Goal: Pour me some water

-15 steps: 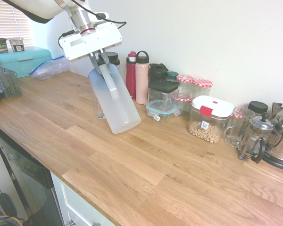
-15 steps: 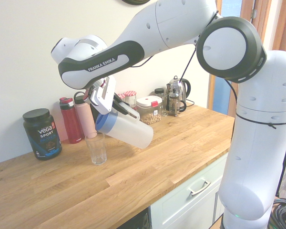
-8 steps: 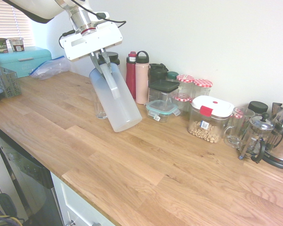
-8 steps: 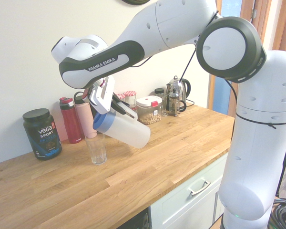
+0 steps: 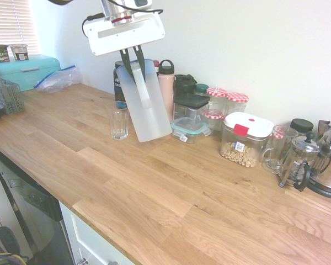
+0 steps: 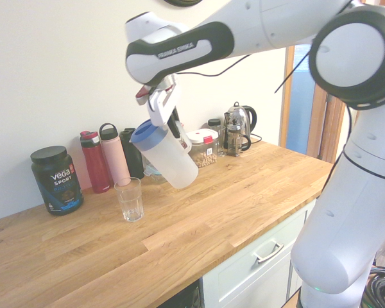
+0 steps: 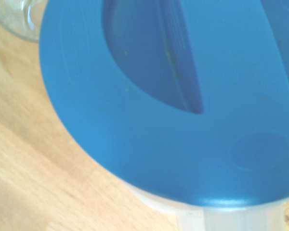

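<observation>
My gripper (image 5: 132, 65) is shut on the handle of a frosted plastic water pitcher (image 5: 148, 105) with a blue lid (image 6: 145, 133). The pitcher hangs above the wooden counter, leaning a little, its lid end toward the glass. A clear drinking glass (image 5: 119, 122) stands upright on the counter just beside and below the pitcher (image 6: 168, 157), not touching it. From the other side the glass (image 6: 129, 199) looks nearly empty; I cannot tell how much water it holds. The wrist view is filled by the blue lid (image 7: 159, 96), with the glass rim (image 7: 14, 19) in a corner.
Along the wall stand a red bottle (image 6: 95, 162), a pink bottle (image 5: 166, 88), a black protein tub (image 6: 56, 179), storage jars, a cereal container (image 5: 246, 139), a French press (image 5: 299, 160) and a kettle (image 6: 239, 126). A dish rack (image 5: 4, 95) and a teal bread box (image 5: 27, 69) sit at one end.
The pitcher was tipped steeply over the glass; it has since risen, swung closer to upright and moved off the glass toward the jars. The glass has stayed put.
</observation>
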Controlling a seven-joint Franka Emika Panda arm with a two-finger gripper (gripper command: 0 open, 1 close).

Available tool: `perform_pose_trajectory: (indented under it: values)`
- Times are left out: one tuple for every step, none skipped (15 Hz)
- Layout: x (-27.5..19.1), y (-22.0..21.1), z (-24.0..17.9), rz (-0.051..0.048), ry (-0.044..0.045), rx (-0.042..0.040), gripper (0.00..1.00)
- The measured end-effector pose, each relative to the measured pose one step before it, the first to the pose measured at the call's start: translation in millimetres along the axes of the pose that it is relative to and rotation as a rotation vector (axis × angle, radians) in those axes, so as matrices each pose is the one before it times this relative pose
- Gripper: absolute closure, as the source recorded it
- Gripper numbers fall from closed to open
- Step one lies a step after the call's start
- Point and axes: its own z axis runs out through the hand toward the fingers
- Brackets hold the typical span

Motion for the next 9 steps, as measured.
perform_pose_trajectory:
  values:
    - [-4.22,19.2,-1.43,0.04767,0.0085,0.04908,1.0]
    - [-2.35,19.71,1.81,0.04984,0.00628,0.04525,1.0]
    - [-0.81,21.24,3.96,0.05062,0.00444,0.03287,1.0]
    - [0.4,23.04,5.19,0.05135,0.00391,0.01715,1.0]
    - [1.05,24.92,5.53,0.05238,0.00264,0.00638,1.0]
    - [1.48,24.32,3.57,0.05323,0.00345,0.00368,1.0]
    - [2.02,21.3,2.52,0.04865,0.00767,0.00721,1.0]
    - [2.78,18.92,2.66,0.04386,0.00957,0.01353,1.0]
    - [3.38,13.97,2.19,0.03528,0.0105,0.01398,1.0]
